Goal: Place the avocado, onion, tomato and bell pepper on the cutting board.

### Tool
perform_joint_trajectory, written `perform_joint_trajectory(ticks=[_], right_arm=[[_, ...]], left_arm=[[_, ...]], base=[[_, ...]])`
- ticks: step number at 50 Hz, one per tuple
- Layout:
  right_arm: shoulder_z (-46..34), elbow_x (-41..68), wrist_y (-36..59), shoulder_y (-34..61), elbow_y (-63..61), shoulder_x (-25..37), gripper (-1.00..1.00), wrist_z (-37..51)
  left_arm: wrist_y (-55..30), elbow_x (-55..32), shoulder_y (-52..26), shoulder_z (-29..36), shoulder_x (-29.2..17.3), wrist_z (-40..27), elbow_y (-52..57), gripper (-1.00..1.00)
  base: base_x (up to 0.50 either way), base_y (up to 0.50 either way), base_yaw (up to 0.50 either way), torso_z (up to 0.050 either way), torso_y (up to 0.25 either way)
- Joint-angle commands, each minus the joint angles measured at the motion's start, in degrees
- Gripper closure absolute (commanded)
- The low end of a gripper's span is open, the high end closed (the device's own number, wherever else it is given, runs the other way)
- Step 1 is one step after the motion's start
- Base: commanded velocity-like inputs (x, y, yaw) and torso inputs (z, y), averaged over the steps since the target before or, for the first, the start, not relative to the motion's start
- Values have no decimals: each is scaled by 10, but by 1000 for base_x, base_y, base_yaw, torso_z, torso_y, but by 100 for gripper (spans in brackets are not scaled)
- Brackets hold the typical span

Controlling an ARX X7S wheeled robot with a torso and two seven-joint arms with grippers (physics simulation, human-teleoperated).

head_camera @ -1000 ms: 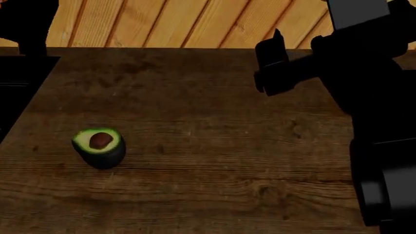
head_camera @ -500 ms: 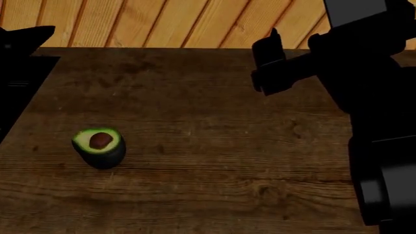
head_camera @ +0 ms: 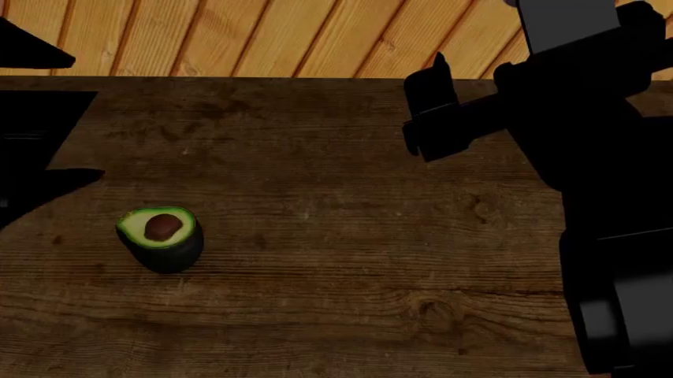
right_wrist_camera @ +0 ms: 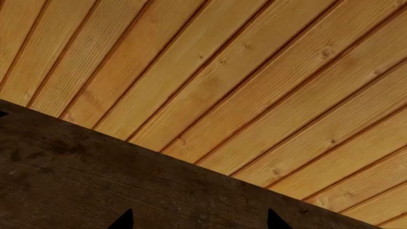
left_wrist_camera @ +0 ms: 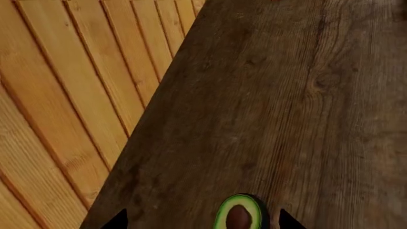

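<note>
The avocado [head_camera: 160,235] stands cut face up on the dark wooden table [head_camera: 336,236], at the front left. In the left wrist view the avocado [left_wrist_camera: 240,215] lies between my left gripper's two fingertips, nearer one of them. My left gripper [left_wrist_camera: 200,223] is open and empty. In the head view it [head_camera: 76,118] shows at the left edge, beyond the avocado. My right gripper [head_camera: 426,110] hovers open and empty over the table's far right part, and its wrist view [right_wrist_camera: 198,222] shows bare table and the light plank floor beyond it. The onion, tomato and bell pepper are out of view; the black cutting board shows in part at the head view's left edge.
The table's far edge [head_camera: 263,77] runs across the top of the head view, with a light plank floor [head_camera: 263,31] beyond it. The table's far edge [left_wrist_camera: 146,143] shows in the left wrist view. My right arm [head_camera: 610,236] fills the right side.
My left gripper has come further into the head view at the left edge, toward the avocado. My right gripper has drifted slightly left. The avocado has not moved.
</note>
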Motion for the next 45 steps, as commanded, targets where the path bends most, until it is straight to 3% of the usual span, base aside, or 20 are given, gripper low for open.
perform_joint_trajectory(ticks=[1, 11, 22, 45], right_arm=[[2, 3, 2, -4, -4, -1, -100, 3], [8, 6, 11, -8, -15, 3, -100, 6], [1, 6, 5, -4, -2, 3, -100, 7], [1, 11, 4, -20, -6, -2, -100, 14]], left_arm=[[9, 5, 1, 44, -23, 55, 35, -100], [16, 10, 25, 54, -14, 35, 46, -100], [42, 25, 62, 57, 30, -1, -44, -100], [86, 46, 97, 74, 55, -9, -132, -100]], base=[[0, 0, 0, 0, 0], [0, 0, 0, 0, 0], [0, 0, 0, 0, 0], [0, 0, 0, 0, 0]])
